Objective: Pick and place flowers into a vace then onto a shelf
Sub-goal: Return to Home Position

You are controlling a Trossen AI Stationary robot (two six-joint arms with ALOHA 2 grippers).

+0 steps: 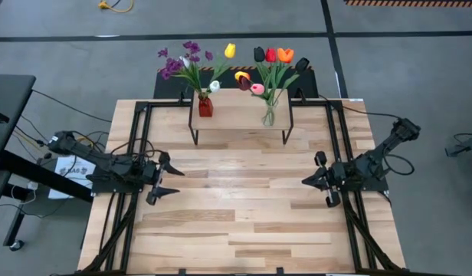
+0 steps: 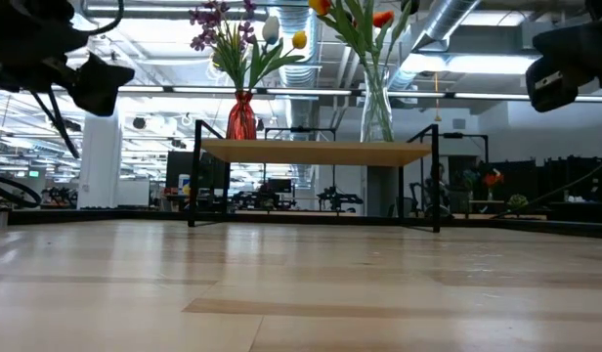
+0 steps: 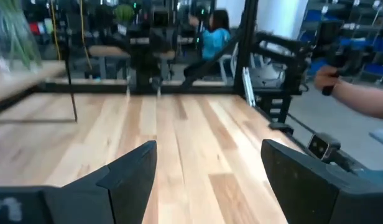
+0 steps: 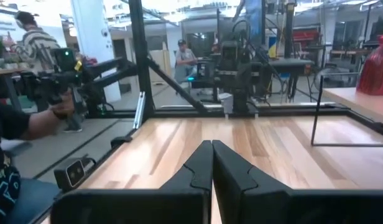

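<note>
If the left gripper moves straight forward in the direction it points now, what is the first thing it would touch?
Probably the right gripper, which faces it across the table. The left gripper points past the shelf, not at it; their relative heights are unclear.

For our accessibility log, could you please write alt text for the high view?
A red vase of purple blossoms and a clear vase of tulips stand on the wooden shelf at the far edge of the table. The left arm, jaws open, and the right arm, jaws shut, wait at its sides.
</note>
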